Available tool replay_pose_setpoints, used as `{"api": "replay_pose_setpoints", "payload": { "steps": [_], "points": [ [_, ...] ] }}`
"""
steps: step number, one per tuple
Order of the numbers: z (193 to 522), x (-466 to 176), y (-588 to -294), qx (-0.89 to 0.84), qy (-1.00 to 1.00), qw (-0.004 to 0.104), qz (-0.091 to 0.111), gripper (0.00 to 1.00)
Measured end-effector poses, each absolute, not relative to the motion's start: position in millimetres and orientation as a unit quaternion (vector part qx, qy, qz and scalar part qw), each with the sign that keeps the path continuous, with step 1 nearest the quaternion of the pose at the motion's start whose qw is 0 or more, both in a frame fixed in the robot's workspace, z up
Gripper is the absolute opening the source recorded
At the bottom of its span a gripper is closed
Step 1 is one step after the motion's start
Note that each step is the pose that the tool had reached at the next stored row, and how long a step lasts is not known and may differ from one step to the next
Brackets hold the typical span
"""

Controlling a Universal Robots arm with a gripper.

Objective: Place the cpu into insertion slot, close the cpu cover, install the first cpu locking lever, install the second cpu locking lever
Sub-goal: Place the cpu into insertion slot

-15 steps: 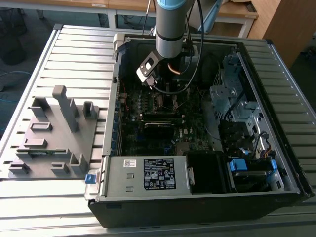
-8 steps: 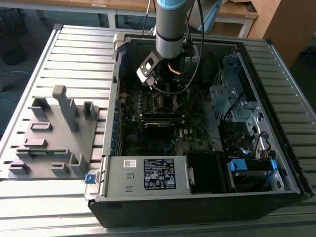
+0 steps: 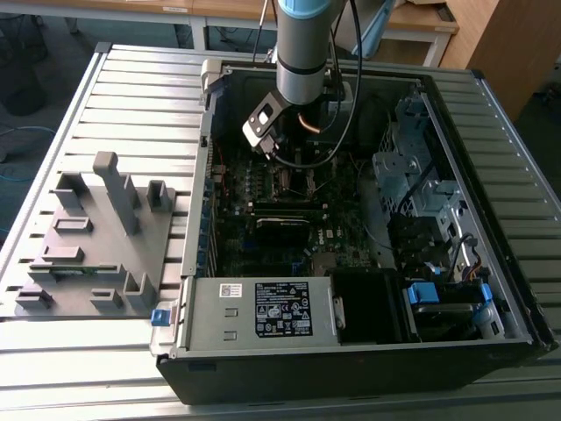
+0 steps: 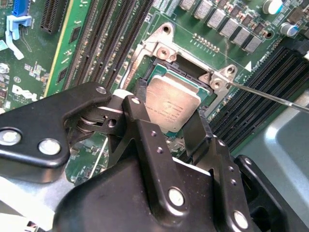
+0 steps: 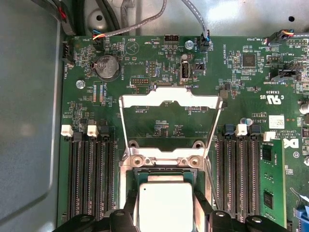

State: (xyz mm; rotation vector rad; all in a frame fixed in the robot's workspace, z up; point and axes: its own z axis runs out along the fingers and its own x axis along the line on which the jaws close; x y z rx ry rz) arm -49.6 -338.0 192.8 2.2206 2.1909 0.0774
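Note:
My gripper is shut on the cpu, a silver-grey square chip held by its two opposite edges between black fingers. The chip hangs just over the insertion slot, slightly tilted; I cannot tell whether it touches the socket. In the first wrist view the cpu sits over the slot, and the cpu cover stands swung open beyond it. A thin locking lever sticks out, unlatched, beside the socket. In the exterior view the gripper reaches down into the open computer case.
Long black memory slots flank the socket on both sides. The case walls, a drive cage and a power supply surround the motherboard. A grey fixture lies at the exterior view's left.

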Motion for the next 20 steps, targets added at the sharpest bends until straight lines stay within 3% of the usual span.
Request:
{"api": "replay_pose_setpoints", "payload": {
  "steps": [20],
  "points": [
    [191.6,-49.3,-338.0,0.714,0.699,0.011,0.025,0.54]
  ]
}}
